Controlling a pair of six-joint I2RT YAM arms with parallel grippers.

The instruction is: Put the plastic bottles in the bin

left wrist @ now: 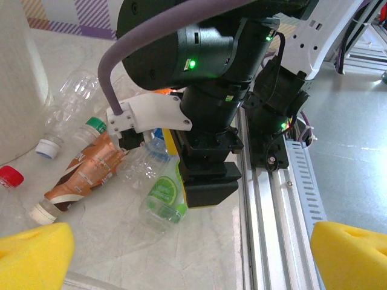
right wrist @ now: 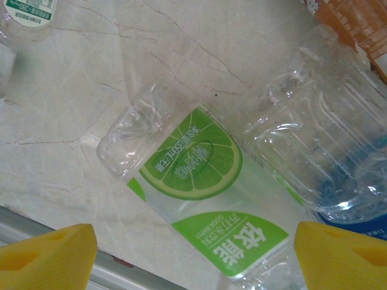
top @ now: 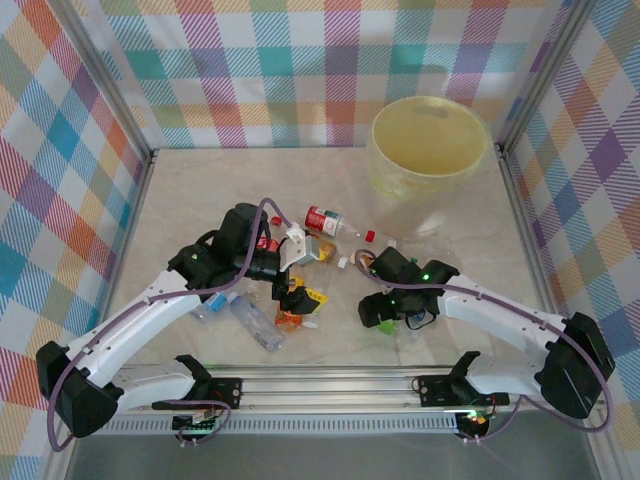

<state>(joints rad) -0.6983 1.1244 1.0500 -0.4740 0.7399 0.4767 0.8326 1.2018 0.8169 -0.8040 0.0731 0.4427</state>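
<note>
The plastic bottles [top: 258, 325] lie loose on the table [top: 200, 190] in front of the arms, and none can be seen inside the bin [top: 395, 175], which stands at the back, right of centre, with some bottles close against its foot. The step in hand looks like the pick of the green-labelled bottle [right wrist: 199, 175], which lies on its side directly under the right gripper [right wrist: 193, 254]. That gripper's fingers are spread to either side and do not pinch it. To take it cleanly, the pads should close across the labelled middle, square to the bottle's length, since thin clear plastic will probably dent and slip if caught near an end. A blue-labelled bottle [right wrist: 326, 151] lies just beside it, close enough to be caught or nudged by one finger. The rail [left wrist: 272, 199] at the near edge leaves little room on that side. The left gripper [left wrist: 192, 257] hangs nearby, fingers wide and holding nothing, facing the right wrist, with a brown-labelled bottle [left wrist: 81, 175] below; the two arms are close enough to risk a bump.
</note>
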